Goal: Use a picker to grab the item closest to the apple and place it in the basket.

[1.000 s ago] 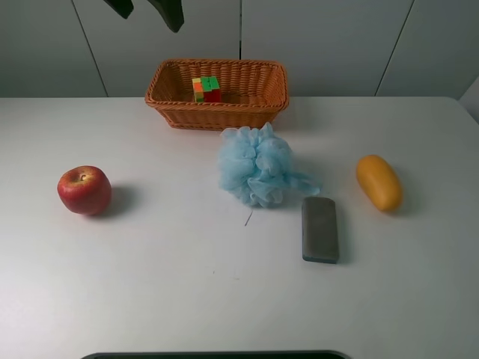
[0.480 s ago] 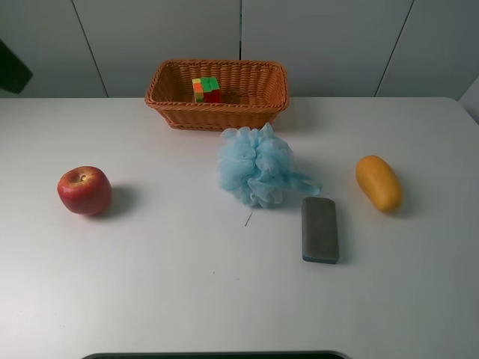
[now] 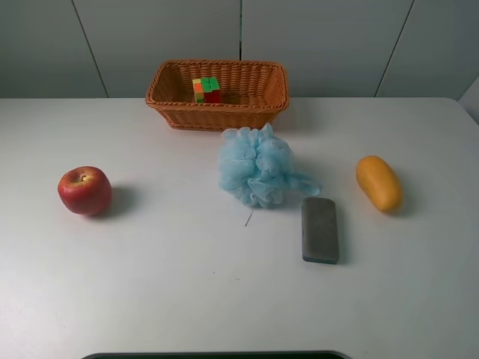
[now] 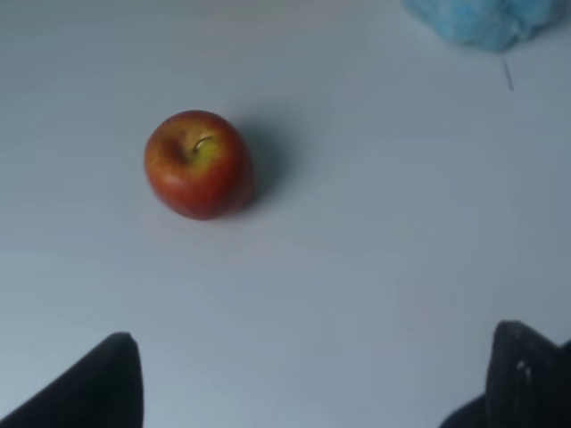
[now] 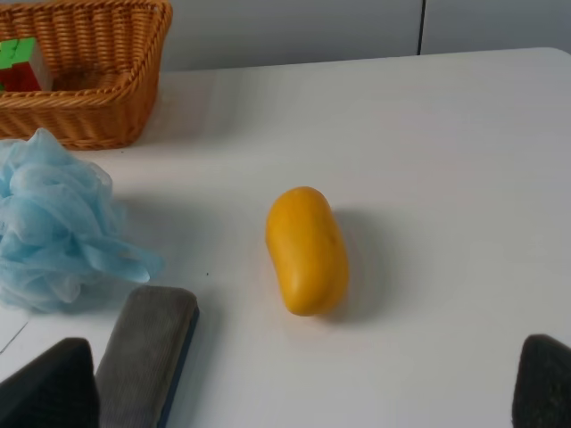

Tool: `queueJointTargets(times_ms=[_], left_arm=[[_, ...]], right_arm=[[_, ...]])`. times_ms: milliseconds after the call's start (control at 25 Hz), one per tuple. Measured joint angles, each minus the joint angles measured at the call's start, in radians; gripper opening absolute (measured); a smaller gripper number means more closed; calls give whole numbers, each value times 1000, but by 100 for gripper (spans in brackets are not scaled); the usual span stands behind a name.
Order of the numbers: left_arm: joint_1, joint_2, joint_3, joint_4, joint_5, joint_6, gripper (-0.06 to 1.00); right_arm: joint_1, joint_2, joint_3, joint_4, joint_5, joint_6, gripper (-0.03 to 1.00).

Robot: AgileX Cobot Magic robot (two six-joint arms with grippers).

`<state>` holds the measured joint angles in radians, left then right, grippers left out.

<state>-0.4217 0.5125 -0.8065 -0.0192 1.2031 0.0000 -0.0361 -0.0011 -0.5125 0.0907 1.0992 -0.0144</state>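
Note:
A red apple (image 3: 84,190) sits at the table's left; it also shows in the left wrist view (image 4: 198,164). A wicker basket (image 3: 217,111) stands at the back centre, and a multicoloured cube (image 3: 206,89) lies in it. A light blue bath pouf (image 3: 258,166) lies in front of the basket. Neither gripper shows in the exterior view. My left gripper (image 4: 312,383) is open and empty above the table near the apple. My right gripper (image 5: 294,388) is open and empty near the orange-yellow mango (image 5: 306,249).
A grey eraser block (image 3: 320,229) lies right of the pouf, and the mango (image 3: 379,182) lies further right. The basket (image 5: 80,107), the pouf (image 5: 53,223) and the eraser (image 5: 147,352) also show in the right wrist view. White wall panels stand behind the table.
The dark left arm, seen above the basket's left a second ago, swung to the left edge and has now left the exterior view. The objects have not moved.

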Motion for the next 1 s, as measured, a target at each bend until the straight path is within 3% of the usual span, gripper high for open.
queueJointTargets(times_ms=[280, 440, 760, 1000], left_arm=[[238, -158, 172, -12, -68, 78, 74], [323, -263, 245, -22, -79, 100, 74], [369, -483, 288, -28, -114, 116, 74], [369, -513, 288, -33, -114, 116, 74]], right_arm=[[0, 0, 0, 0, 0, 2, 70], [0, 0, 0, 0, 0, 2, 70], [0, 0, 0, 0, 0, 2, 70], [0, 0, 0, 0, 0, 2, 70]])
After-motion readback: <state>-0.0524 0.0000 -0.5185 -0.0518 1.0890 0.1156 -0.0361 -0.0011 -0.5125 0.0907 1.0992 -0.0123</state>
